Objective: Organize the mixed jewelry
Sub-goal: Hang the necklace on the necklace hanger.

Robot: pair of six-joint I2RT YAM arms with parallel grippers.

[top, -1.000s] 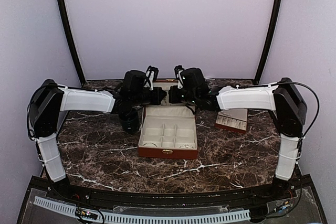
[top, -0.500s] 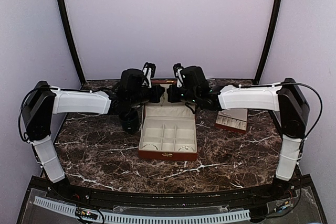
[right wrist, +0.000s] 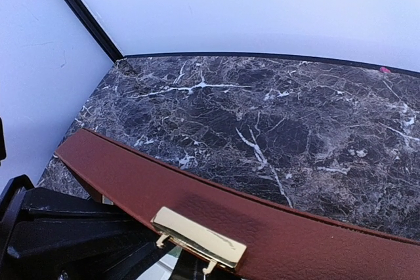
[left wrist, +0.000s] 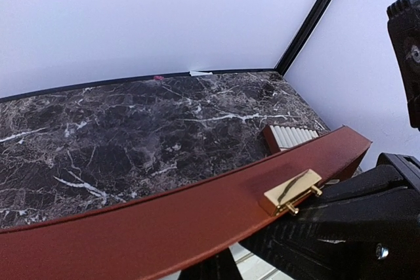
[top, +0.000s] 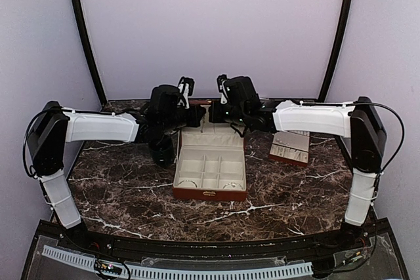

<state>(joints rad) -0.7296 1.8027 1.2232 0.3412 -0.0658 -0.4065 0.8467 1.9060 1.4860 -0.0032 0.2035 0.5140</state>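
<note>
Overhead view, dark veined marble table (top: 125, 188): at centre, a red-brown leatherette box (top: 210, 192) with cream lining, standing open, divided into small square compartments. Lid (top: 210, 140) raised upright at the far side, cream inner face toward the arm bases. In the front row of compartments, tiny pale metallic jewelry pieces (top: 188, 183): thin loops in the front-left cell, more in the front-right cell; too small to count or sort by type. Middle and rear cells hard to read. Left of the box, under the left forearm, a dark green cup (top: 162, 153), just beside the box's rear-left corner. Right of the box, well apart, a flat cream slotted tray (top: 290, 148) with a red-brown edge; seen also from the left wrist, beyond the lid. Both arms reaching inward, meeting in front of the lid, just below its top edge. Left gripper (top: 197, 118) clenched, near the middle of the lid's upper part. Right gripper (top: 214, 115) clenched likewise, just beside it. Cannot tell whether either pinches the lid or merely sits against it. Wrist views: red-brown lid edge slanting across each frame, gold-coloured metal clasp (left wrist: 292, 192) at its middle, black gripper hardware below, marble beyond. No jewelry visible in either wrist view.
</note>
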